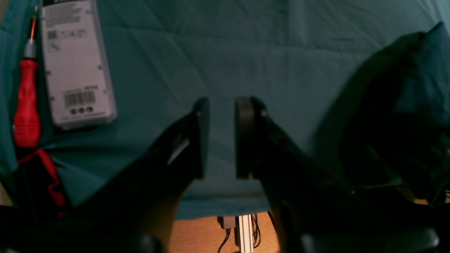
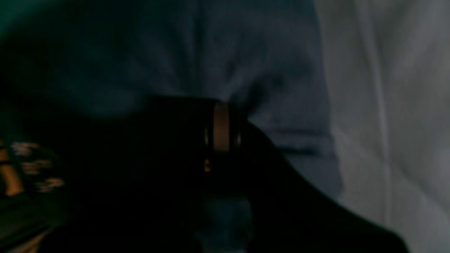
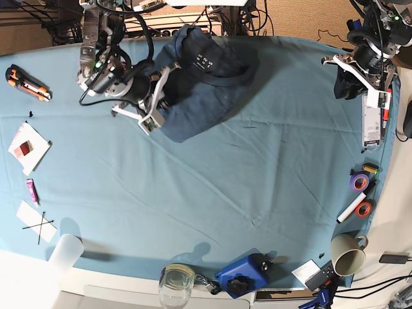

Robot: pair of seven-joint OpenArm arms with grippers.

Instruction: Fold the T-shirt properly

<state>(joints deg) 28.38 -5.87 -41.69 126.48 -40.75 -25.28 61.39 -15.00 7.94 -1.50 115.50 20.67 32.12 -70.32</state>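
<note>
The T-shirt (image 3: 199,77) sits bunched in a dark heap near the far edge of the counter (image 3: 212,193), about midway along that edge as the base view shows it, collar label facing up and the body crumpled under itself. No flat panel, no straight crease, no sleeve laid in: by the look of it the fold has hardly started, and the shirt would first need spreading out before any proper fold.

The right gripper (image 3: 156,96) is buried in the near-left edge of the heap. Its wrist view is dark and blurred, but the jaws look pressed together on a pinch of navy cloth (image 2: 246,88). So it has a hold on the T-shirt's edge.

Over at the far-right corner, the left gripper (image 1: 222,137) hangs above bare tablecloth (image 1: 246,52), jaws a little apart with nothing between them. A dark mass fills the right of that wrist view; what it is cannot be told from here. It is well apart from the T-shirt, so only one arm is working the cloth right now.

Along the right edge lie a red-handled screwdriver (image 1: 26,102) and, just beside it, a clear packet (image 1: 75,66) with a barcode. Further down that edge, tape rolls (image 3: 359,182) and a mug (image 3: 347,253). All of it is well clear of the shirt.
</note>
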